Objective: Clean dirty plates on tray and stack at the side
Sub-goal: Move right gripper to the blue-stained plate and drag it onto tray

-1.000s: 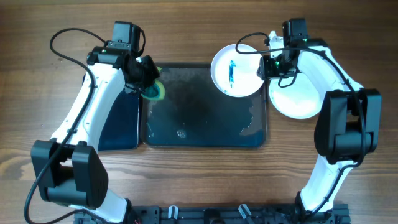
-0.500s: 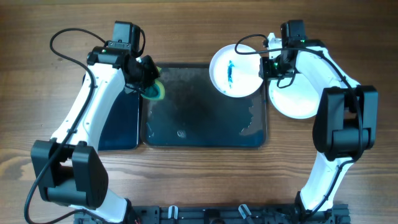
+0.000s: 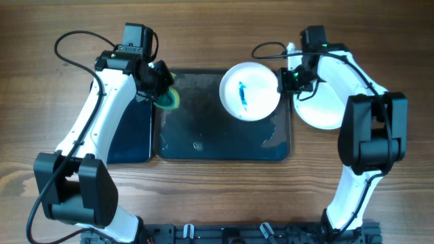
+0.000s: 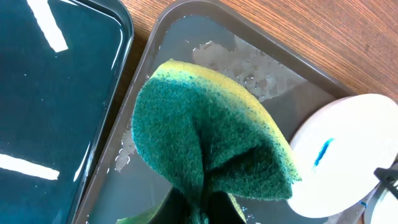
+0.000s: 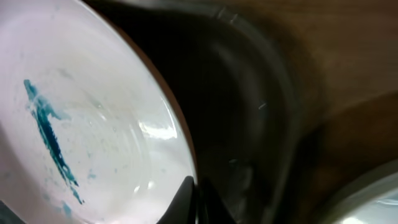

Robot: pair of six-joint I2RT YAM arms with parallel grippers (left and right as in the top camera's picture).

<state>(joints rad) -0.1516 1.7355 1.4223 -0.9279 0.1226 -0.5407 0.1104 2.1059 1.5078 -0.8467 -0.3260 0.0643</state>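
Note:
My right gripper (image 3: pixel 283 80) is shut on the rim of a white plate (image 3: pixel 249 91) with a blue-green streak, holding it tilted over the far right part of the dark grey tray (image 3: pixel 203 146). The right wrist view shows the streaked plate (image 5: pixel 81 137) pinched between my fingers (image 5: pixel 194 190). Clean white plates (image 3: pixel 322 108) lie stacked on the table right of the tray. My left gripper (image 3: pixel 161 91) is shut on a green and yellow sponge (image 4: pixel 205 137) above the tray's far left corner (image 4: pixel 186 18).
A smaller glossy dark blue tray (image 3: pixel 129 135) lies left of the grey tray. Water drops and smears lie on the grey tray's floor (image 3: pixel 274 132). Cables run behind both arms.
My right gripper has carried the streaked plate leftward and a little toward the front, from the tray's far right corner to over the tray. The left arm has not moved.

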